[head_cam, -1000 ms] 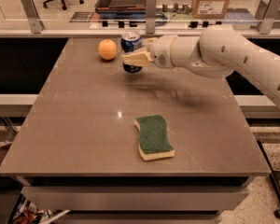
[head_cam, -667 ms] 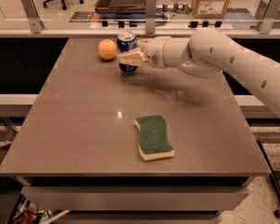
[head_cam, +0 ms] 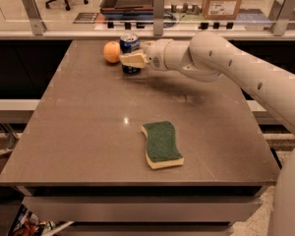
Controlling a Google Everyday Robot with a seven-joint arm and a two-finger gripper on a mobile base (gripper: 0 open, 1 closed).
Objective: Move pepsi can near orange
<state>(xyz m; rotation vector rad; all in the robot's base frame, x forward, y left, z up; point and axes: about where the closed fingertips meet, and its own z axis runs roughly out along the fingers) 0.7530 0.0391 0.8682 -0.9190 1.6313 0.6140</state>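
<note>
The blue pepsi can (head_cam: 129, 43) stands upright at the far left part of the table, right next to the orange (head_cam: 111, 52), which lies just to its left. My gripper (head_cam: 131, 59) reaches in from the right and is shut on the can, its cream-coloured fingers (head_cam: 134, 60) crossing the can's lower half. The can's base is at or just above the table top; I cannot tell which. The white arm runs from the right edge of the view to the gripper.
A green-topped yellow sponge (head_cam: 161, 143) lies on the brown table (head_cam: 88, 132) toward the front, right of centre. A glass rail with metal posts (head_cam: 159, 6) runs behind the table's far edge. A cardboard box (head_cam: 223, 0) stands beyond it.
My gripper has carried the can a little farther back and left, closing the gap to the orange. The sponge and orange have not moved.
</note>
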